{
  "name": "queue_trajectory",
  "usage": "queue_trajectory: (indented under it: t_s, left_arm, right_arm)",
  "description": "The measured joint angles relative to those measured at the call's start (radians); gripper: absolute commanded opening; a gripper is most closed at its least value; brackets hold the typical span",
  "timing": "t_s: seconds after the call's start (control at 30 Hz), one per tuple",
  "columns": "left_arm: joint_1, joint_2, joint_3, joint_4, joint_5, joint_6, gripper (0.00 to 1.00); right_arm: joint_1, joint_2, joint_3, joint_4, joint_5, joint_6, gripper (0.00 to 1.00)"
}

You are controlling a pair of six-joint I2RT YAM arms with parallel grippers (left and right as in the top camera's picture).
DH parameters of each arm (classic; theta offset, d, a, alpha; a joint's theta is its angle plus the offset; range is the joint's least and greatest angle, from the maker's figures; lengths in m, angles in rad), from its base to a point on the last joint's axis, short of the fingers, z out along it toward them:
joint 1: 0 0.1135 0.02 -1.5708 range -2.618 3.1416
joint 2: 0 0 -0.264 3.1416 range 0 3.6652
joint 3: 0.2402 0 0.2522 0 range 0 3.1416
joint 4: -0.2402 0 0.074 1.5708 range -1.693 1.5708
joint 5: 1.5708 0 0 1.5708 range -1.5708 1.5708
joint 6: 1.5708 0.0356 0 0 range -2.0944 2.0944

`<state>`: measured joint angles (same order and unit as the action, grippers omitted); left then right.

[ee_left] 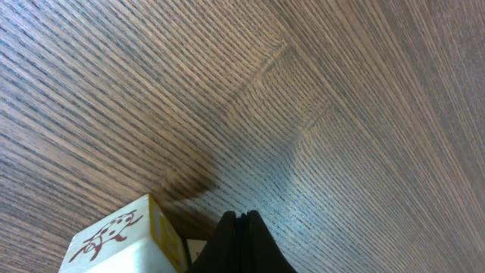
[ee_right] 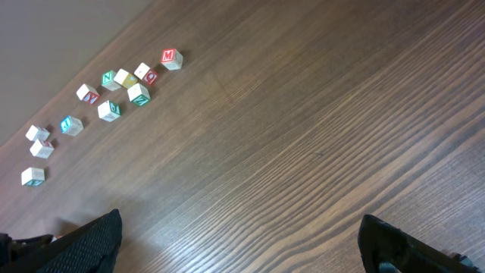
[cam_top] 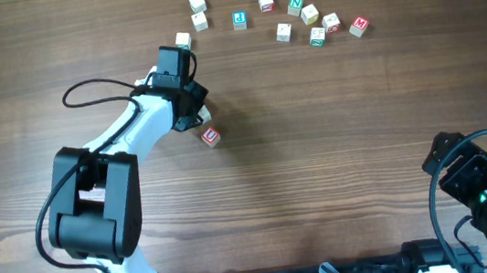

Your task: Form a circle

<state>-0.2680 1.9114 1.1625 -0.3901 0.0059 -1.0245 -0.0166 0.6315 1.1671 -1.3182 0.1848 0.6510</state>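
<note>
No circle shows in any view. Small pale wooden letter cubes [cam_top: 284,32] lie in a loose scatter across the far side of the table, also seen in the right wrist view as letter cubes [ee_right: 110,110]. One red-printed cube [cam_top: 211,136] sits apart, nearer the middle. My left gripper [cam_top: 200,117] is low over the table just beside it, fingers pressed together with nothing between them. In the left wrist view another, pale cube [ee_left: 125,239] with a picture on it stands just left of the shut gripper [ee_left: 242,218]; I cannot tell whether they touch. My right gripper [ee_right: 242,243] stands wide open and empty at the near right corner [cam_top: 483,184].
A lone cube [cam_top: 182,40] sits just beyond the left wrist, with two more cubes [cam_top: 199,11] behind it. A black cable [cam_top: 91,89] loops off the left arm. Bare wooden tabletop [cam_top: 336,144] stretches between the two arms.
</note>
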Motion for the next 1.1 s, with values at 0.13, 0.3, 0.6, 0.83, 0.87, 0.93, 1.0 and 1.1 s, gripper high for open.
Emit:
queue_trajectory:
  t_s: [0.13,0.3,0.6,0.83,0.87,0.93,1.0,1.1]
  left_arm:
    - [0.0,0.0,0.0,0.0,0.0,0.0,0.04]
    - [0.0,0.0,0.0,0.0,0.0,0.0,0.04]
    - [0.0,0.0,0.0,0.0,0.0,-0.003,0.04]
    - [0.0,0.0,0.0,-0.002,0.003,-0.003,0.04]
    - [0.0,0.0,0.0,-0.003,0.004,-0.003,0.04]
    - [0.0,0.0,0.0,-0.003,0.008,-0.003,0.04]
    - [0.0,0.0,0.0,-0.003,0.008,-0.003,0.04]
    - [0.0,0.0,0.0,-0.003,0.011,-0.003,0.04]
  right_arm:
    - [0.0,0.0,0.0,0.0,0.0,0.0,1.0]
    - [0.0,0.0,0.0,0.0,0.0,0.0,1.0]
    - [0.0,0.0,0.0,0.0,0.0,0.0,1.0]
    - [0.0,0.0,0.0,0.0,0.0,0.0,1.0]
    - [0.0,0.0,0.0,0.0,0.0,0.0,1.0]
    - [0.0,0.0,0.0,0.0,0.0,0.0,1.0]
    - [0.0,0.0,0.0,0.0,0.0,0.0,1.0]
    - [0.0,0.0,0.0,0.0,0.0,0.0,1.0]
